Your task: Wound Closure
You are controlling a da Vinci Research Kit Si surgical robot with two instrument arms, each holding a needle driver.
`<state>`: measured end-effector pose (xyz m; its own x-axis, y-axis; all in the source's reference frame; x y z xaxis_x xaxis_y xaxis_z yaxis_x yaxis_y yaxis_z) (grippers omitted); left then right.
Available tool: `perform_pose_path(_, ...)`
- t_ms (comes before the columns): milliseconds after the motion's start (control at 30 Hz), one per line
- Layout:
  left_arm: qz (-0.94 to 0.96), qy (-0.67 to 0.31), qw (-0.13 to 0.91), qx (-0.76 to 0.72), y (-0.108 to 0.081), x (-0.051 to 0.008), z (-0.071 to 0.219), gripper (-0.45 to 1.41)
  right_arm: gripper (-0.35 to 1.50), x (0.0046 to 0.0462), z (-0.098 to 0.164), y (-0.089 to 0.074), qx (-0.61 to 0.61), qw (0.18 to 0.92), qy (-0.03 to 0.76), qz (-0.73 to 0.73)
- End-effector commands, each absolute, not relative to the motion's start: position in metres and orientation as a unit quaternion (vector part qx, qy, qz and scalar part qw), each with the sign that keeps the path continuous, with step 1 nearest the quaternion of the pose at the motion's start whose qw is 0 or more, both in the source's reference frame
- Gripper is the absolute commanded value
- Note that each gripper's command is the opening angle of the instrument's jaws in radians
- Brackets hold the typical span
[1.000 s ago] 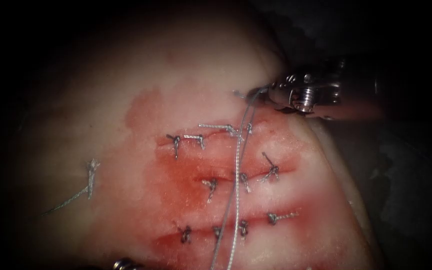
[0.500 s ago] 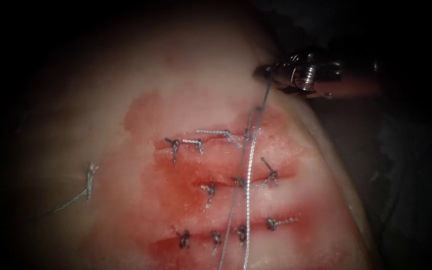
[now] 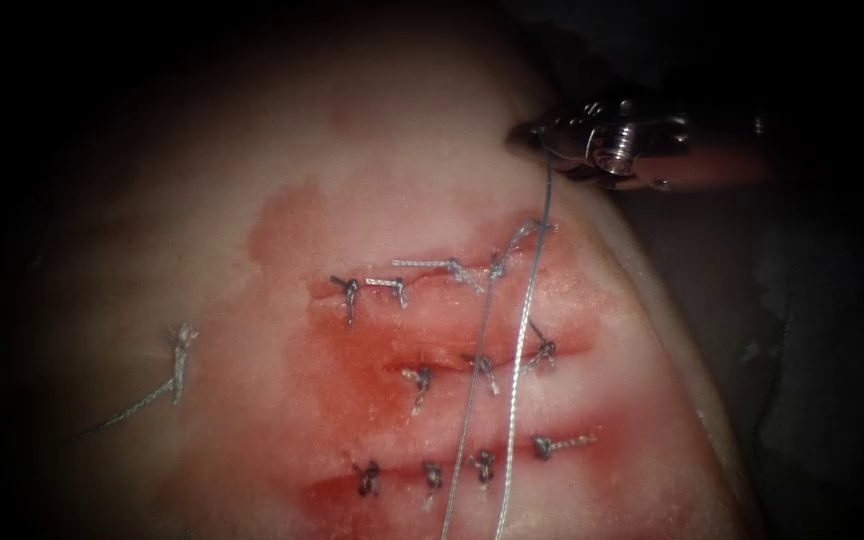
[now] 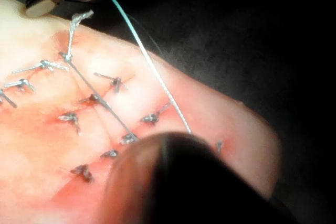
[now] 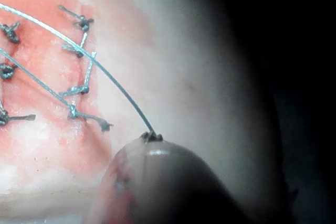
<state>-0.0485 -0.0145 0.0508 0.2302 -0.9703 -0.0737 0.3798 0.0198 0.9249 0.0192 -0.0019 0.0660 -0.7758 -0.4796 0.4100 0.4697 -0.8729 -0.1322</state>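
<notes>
Thread (image 3: 527, 320) in right gripper (image 3: 537, 133)

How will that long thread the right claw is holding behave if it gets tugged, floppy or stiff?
Probably floppy: the thread hangs from the right claw in a soft curve across the tissue. It looks braided, so it likely grips rather than slips. Its other strand runs to a knot, so a tug would likely pull there.

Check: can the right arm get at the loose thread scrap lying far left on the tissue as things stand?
Probably not freely: the right pincer is shut on the thread at the tissue's upper right, and the scrap lies across the whole stitched area.
</notes>
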Motion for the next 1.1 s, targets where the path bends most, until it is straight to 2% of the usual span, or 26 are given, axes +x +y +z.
perform_pose_path(33,-0.54,-0.358,0.628,0.431,-0.011,-0.049,0.051,-0.45,0.17,0.02,0.066,-0.002,-0.264,0.239,0.015,-0.934)
perform_pose_path(67,-0.54,-0.358,0.628,0.431,-0.011,-0.049,0.051,-0.45,0.17,0.02,0.066,-0.002,-0.264,0.239,0.015,-0.934)
perform_pose_path(100,-0.542,-0.371,0.629,0.417,-0.01,-0.0488,0.051,-0.45,0.39,0.0197,0.065,-0.002,-0.289,0.237,0.013,-0.927)
perform_pose_path(167,-0.542,-0.399,0.633,0.383,-0.007,-0.048,0.051,-0.45,0.46,0.019,0.064,-0.002,-0.317,0.241,0.005,-0.917)
perform_pose_path(200,-0.544,-0.405,0.633,0.374,-0.006,-0.0475,0.051,-0.45,0.59,0.0187,0.063,-0.002,-0.337,0.243,-0.001,-0.909)
perform_pose_path(267,-0.549,-0.419,0.633,0.35,-0.004,-0.0463,0.051,-0.45,0.59,0.0183,0.062,-0.002,-0.361,0.247,0.002,-0.899)
perform_pose_path(300,-0.548,-0.427,0.636,0.336,-0.003,-0.0458,0.051,-0.45,0.68,0.018,0.061,-0.002,-0.371,0.256,0.015,-0.893)
perform_pose_path(333,-0.548,-0.434,0.637,0.323,-0.003,-0.0453,0.051,-0.45,0.81,0.0176,0.061,-0.003,-0.374,0.251,0.019,-0.892)
perform_pose_path(367,-0.553,-0.433,0.635,0.323,-0.002,-0.045,0.051,-0.45,1.16,0.0173,0.061,-0.003,-0.375,0.249,0.02,-0.893)
perform_pose_path(500,-0.553,-0.433,0.636,0.321,-0.002,-0.0444,0.052,-0.45,1.18,0.0165,0.059,-0.003,-0.366,0.28,0.031,-0.887)
perform_pose_path(533,-0.554,-0.433,0.635,0.32,-0.002,-0.0442,0.052,-0.45,1.1,0.0162,0.058,-0.002,-0.371,0.3,0.039,-0.878)
perform_pose_path(600,-0.553,-0.435,0.636,0.315,-0.002,-0.0441,0.051,-0.45,0.66,0.0156,0.057,-0.002,-0.382,0.346,0.052,-0.855)
perform_pose_path(800,-0.554,-0.443,0.637,0.302,0.0,-0.0436,0.052,-0.45,0.56,0.0156,0.056,-0.005,-0.361,0.509,0.07,-0.778)
perform_pose_path(867,-0.557,-0.45,0.634,0.292,0.002,-0.0431,0.052,-0.45,0.34,0.0154,0.056,-0.008,-0.352,0.565,0.061,-0.744)
perform_pose_path(900,-0.554,-0.463,0.632,0.283,0.003,-0.0426,0.052,-0.45,0.09,0.0152,0.056,-0.01,-0.343,0.63,0.064,-0.694)
perform_pose_path(933,-0.554,-0.463,0.632,0.283,0.003,-0.0426,0.052,-0.45,0.09,0.0152,0.056,-0.01,-0.343,0.63,0.064,-0.694)
perform_pose_path(967,-0.554,-0.467,0.631,0.278,0.003,-0.0424,0.052,-0.45,-0.05,0.0152,0.056,-0.012,-0.339,0.661,0.072,-0.665)
perform_pose_path(1000,-0.557,-0.47,0.628,0.274,0.004,-0.0421,0.052,-0.45,-0.11,0.0152,0.057,-0.013,-0.334,0.699,0.082,-0.627)
perform_pose_path(1033,-0.561,-0.47,0.626,0.267,0.004,-0.0419,0.052,-0.45,-0.23,0.0153,0.057,-0.015,-0.333,0.771,0.112,-0.531)
perform_pose_path(1100,-0.566,-0.471,0.624,0.262,0.004,-0.0419,0.052,-0.45,-0.23,0.0153,0.058,-0.015,-0.331,0.789,0.126,-0.502)
